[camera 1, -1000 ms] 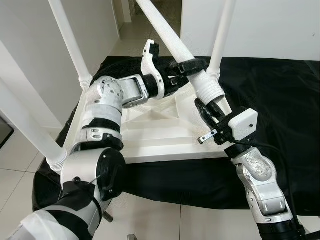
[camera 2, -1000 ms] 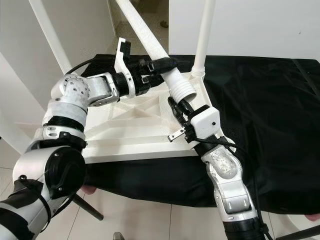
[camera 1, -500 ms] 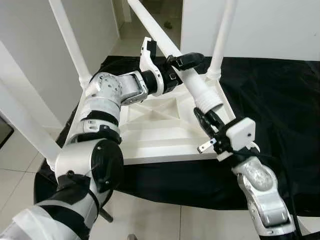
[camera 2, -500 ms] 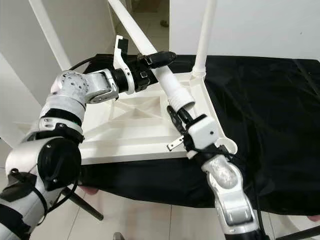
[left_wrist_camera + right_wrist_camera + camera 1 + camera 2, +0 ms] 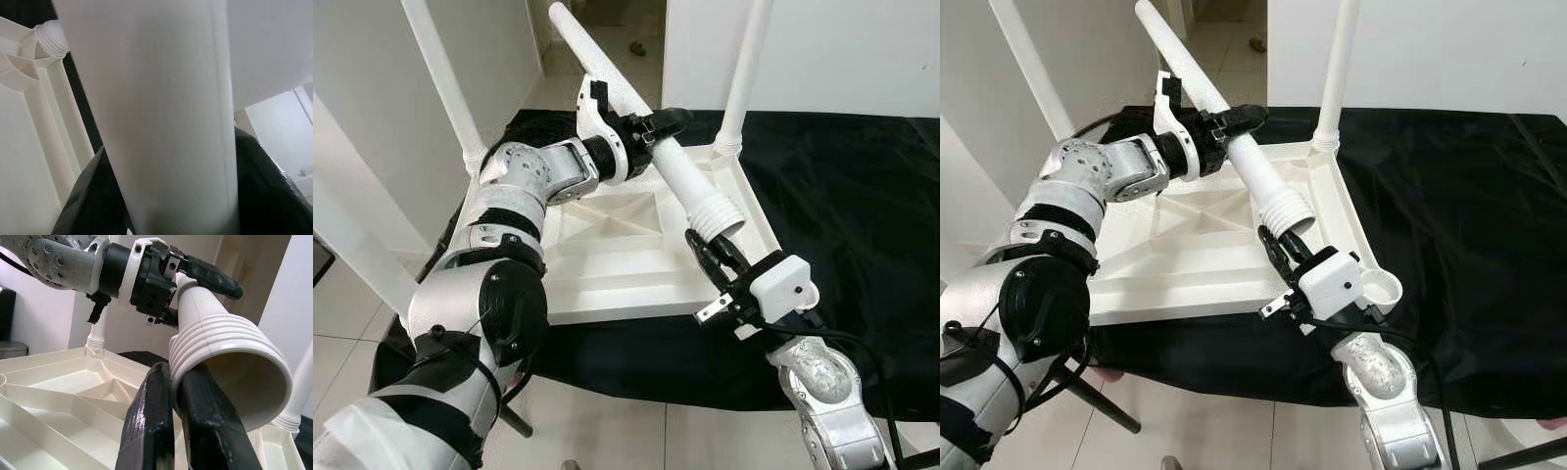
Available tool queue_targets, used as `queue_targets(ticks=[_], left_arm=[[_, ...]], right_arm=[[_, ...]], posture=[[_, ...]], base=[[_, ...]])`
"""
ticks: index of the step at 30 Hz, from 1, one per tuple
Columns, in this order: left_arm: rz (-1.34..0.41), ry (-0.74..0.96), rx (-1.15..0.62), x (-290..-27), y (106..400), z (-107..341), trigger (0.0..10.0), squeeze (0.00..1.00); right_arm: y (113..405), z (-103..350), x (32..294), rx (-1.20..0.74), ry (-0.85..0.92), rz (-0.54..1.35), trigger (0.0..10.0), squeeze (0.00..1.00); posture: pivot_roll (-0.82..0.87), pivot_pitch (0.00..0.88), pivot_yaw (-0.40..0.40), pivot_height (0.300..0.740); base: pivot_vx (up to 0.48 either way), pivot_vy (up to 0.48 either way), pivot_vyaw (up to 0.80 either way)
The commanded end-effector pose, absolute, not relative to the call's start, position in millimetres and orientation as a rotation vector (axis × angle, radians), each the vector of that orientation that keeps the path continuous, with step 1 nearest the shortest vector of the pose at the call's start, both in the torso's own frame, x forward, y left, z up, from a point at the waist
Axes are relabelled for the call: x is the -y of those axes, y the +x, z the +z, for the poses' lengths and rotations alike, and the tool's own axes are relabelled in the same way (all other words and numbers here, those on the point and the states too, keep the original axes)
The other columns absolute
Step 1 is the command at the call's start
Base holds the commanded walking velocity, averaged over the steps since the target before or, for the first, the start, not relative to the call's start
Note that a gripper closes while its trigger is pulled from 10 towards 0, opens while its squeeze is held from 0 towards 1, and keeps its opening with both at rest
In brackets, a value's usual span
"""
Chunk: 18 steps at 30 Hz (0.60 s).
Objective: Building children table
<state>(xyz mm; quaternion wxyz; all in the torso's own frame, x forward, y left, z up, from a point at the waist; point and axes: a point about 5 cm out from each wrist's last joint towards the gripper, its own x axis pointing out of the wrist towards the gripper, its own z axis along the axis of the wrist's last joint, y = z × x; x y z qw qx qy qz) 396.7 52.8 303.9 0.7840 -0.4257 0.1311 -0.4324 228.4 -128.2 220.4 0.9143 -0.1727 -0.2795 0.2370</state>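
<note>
Black fingers of the left gripper (image 5: 658,125) are closed around a loose white table leg (image 5: 636,108), which is held at a slant above the upturned table top (image 5: 607,264). Smooth, matt plastic makes up the leg; it is a long round tube that widens at its lower end into a ribbed, threaded collar (image 5: 715,211), and that end is seen to be hollow in the right wrist view. The collar hangs in the air over the near right part of the table top, clear of the empty round socket (image 5: 1380,286) moulded into the near right corner. The right gripper (image 5: 708,255) is raised just under the collar with its two fingers astride the collar's wall, one inside the hollow end and one outside, their tips touching or almost touching the ribbed rim.

White moulded plastic forms the table top, which lies underside up; its underside is divided by straight and diagonal ribs into shallow compartments, and nothing lies in them. A second leg (image 5: 744,69) stands upright in the far right corner, and another (image 5: 440,83) in the far left. Beneath the table top a black, slightly creased cloth (image 5: 842,196) is spread over a raised bench that stands on pale floor tiles (image 5: 597,436).
</note>
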Motion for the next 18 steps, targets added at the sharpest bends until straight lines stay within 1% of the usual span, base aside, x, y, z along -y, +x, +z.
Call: queue_targets(ticks=[1,7,8,15,16,18], left_arm=[[-0.922,-0.897,-0.266,-56.4,398.3,308.8,0.0,0.00],[-0.921,-0.893,-0.266,-57.4,398.5,309.2,0.0,0.00],[-0.915,-0.894,-0.266,-58.1,399.3,308.9,0.0,0.00],[-0.920,-0.867,-0.274,-58.6,399.7,307.3,0.0,0.00],[-0.916,-0.864,-0.272,-59.1,400.0,307.9,10.0,0.00],[-0.913,-0.864,-0.271,-59.6,400.3,308.5,10.0,0.00]], right_arm=[[225.4,225.2,130.0,0.593,-0.358,0.470,10.0,0.00],[225.7,223.9,132.1,0.580,-0.363,0.454,10.0,0.00],[225.0,223.3,133.6,0.570,-0.357,0.441,10.0,1.00],[220.6,221.9,137.3,0.545,-0.301,0.417,10.0,1.00],[219.0,220.7,137.5,0.541,-0.283,0.411,10.0,1.00],[218.0,219.9,137.6,0.539,-0.272,0.407,10.0,1.00]], posture=[[-0.10,0.097,0.118,0.740],[-0.10,0.098,0.113,0.740],[-0.09,0.099,0.109,0.740],[-0.10,0.099,0.099,0.740],[-0.10,0.098,0.096,0.740],[-0.10,0.098,0.096,0.740]], base=[[0.000,0.000,0.00],[0.000,0.000,0.00],[0.000,0.000,0.00],[0.000,0.000,0.00],[0.000,0.000,0.00],[0.000,0.000,0.00]])
